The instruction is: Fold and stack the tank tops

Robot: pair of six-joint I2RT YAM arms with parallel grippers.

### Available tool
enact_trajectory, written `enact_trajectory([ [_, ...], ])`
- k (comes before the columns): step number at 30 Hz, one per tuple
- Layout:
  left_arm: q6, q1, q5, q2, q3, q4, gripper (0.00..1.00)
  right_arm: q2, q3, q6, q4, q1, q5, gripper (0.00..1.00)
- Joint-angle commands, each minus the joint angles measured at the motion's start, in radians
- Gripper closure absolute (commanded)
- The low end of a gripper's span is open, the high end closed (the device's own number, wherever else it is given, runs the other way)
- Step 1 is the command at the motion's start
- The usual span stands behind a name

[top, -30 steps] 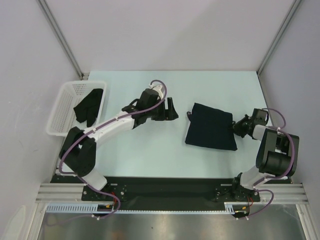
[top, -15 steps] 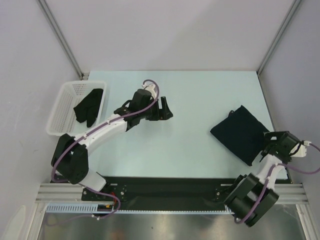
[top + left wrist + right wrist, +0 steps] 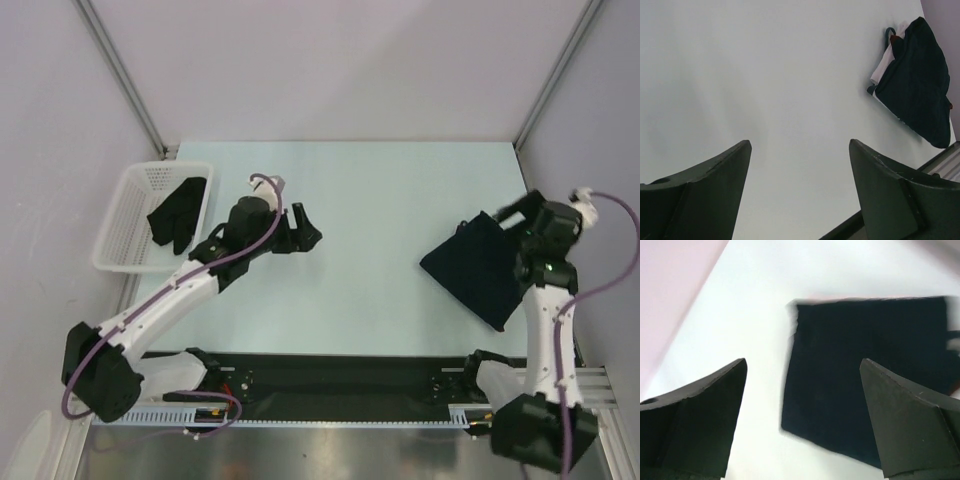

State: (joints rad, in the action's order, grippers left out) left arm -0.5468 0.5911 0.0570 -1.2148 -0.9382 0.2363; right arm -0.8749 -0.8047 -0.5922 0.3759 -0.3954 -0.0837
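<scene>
A pale mint desk [image 3: 380,190] sits between lilac-grey walls [image 3: 330,70] with metal corner posts [image 3: 125,80]. A white basket [image 3: 120,235] at its left edge holds dark cloth [image 3: 178,215]. Far right of the basket lies the folded navy tank top [image 3: 478,265], with the white tank top [image 3: 880,70] peeking from beneath. The left arm's fingers [image 3: 710,195] stand apart just right of the basket. The right arm's fingers [image 3: 700,425] gape wide across the desk from it, gripping nothing.

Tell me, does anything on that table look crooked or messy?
The folded navy tank top lies turned diagonally near the right edge of the table, not square to it. In the left wrist view, a bit of white cloth sticks out at one corner. Nothing looks spilled or damaged.
</scene>
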Motion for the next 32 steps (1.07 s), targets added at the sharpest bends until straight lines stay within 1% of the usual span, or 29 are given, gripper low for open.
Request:
enact_trajectory([
  [1,0.033,-0.013,-0.1,0.118,0.056,-0.005,0.15,-0.131,-0.145,0.152,0.07,0.296,-0.004,0.0],
  [3,0.039,-0.023,-0.143,0.181,0.105,0.009,0.14,-0.159,-0.16,0.167,0.069,0.418,-0.027,0.0],
  [4,0.039,-0.027,-0.157,0.201,0.122,0.017,0.14,-0.15,-0.136,0.176,0.039,0.472,-0.016,0.0],
  [5,0.039,-0.028,-0.169,0.242,0.162,0.027,0.11,-0.139,-0.105,0.189,-0.054,0.58,0.027,0.0],
  [6,0.041,-0.03,-0.187,0.264,0.183,0.032,0.05,-0.128,-0.07,0.201,-0.102,0.625,0.045,0.0],
  [7,0.024,-0.03,-0.204,0.285,0.212,0.032,0.0,-0.113,0.0,0.218,-0.151,0.68,0.059,0.0],
  [8,0.015,-0.03,-0.198,0.31,0.276,0.021,0.0,-0.11,0.03,0.227,-0.191,0.77,0.044,0.0],
  [9,0.01,-0.03,-0.183,0.352,0.309,-0.015,0.0,-0.111,0.059,0.232,-0.256,0.818,0.024,0.0],
  [12,0.019,-0.03,-0.149,0.431,0.413,-0.058,0.0,-0.148,0.122,0.243,-0.334,0.924,-0.025,0.0],
  [13,0.025,-0.03,-0.148,0.449,0.435,-0.066,0.0,-0.16,0.134,0.233,-0.35,0.935,-0.033,0.0],
  [15,0.068,-0.03,-0.14,0.498,0.511,-0.124,0.0,-0.191,0.202,0.236,-0.445,0.955,-0.025,0.0],
  [16,0.097,-0.028,-0.116,0.512,0.588,-0.167,0.0,-0.193,0.273,0.236,-0.535,0.963,-0.039,0.0],
  [17,0.131,-0.028,-0.103,0.534,0.625,-0.255,0.0,-0.196,0.298,0.226,-0.573,0.964,-0.021,0.0],
  [18,0.165,-0.028,-0.108,0.544,0.651,-0.282,0.0,-0.188,0.297,0.215,-0.569,0.961,-0.005,0.0],
  [20,0.162,-0.025,-0.065,0.578,0.642,-0.273,0.0,-0.182,0.34,0.233,-0.639,0.98,-0.001,0.0],
  [22,0.177,-0.016,-0.065,0.604,0.664,-0.308,0.0,-0.182,0.366,0.223,-0.673,0.995,-0.017,0.0],
  [23,0.177,-0.016,-0.04,0.618,0.673,-0.316,0.0,-0.188,0.374,0.229,-0.696,0.995,-0.001,0.0],
  [28,0.177,-0.016,-0.052,0.607,0.656,-0.29,0.0,-0.225,0.357,0.22,-0.689,0.998,-0.018,0.0],
  [31,0.177,-0.016,-0.054,0.591,0.65,-0.289,0.0,-0.252,0.334,0.203,-0.652,1.0,-0.066,0.0],
  [32,0.177,-0.016,-0.054,0.587,0.647,-0.285,0.0,-0.262,0.325,0.197,-0.619,1.001,-0.115,0.0],
])
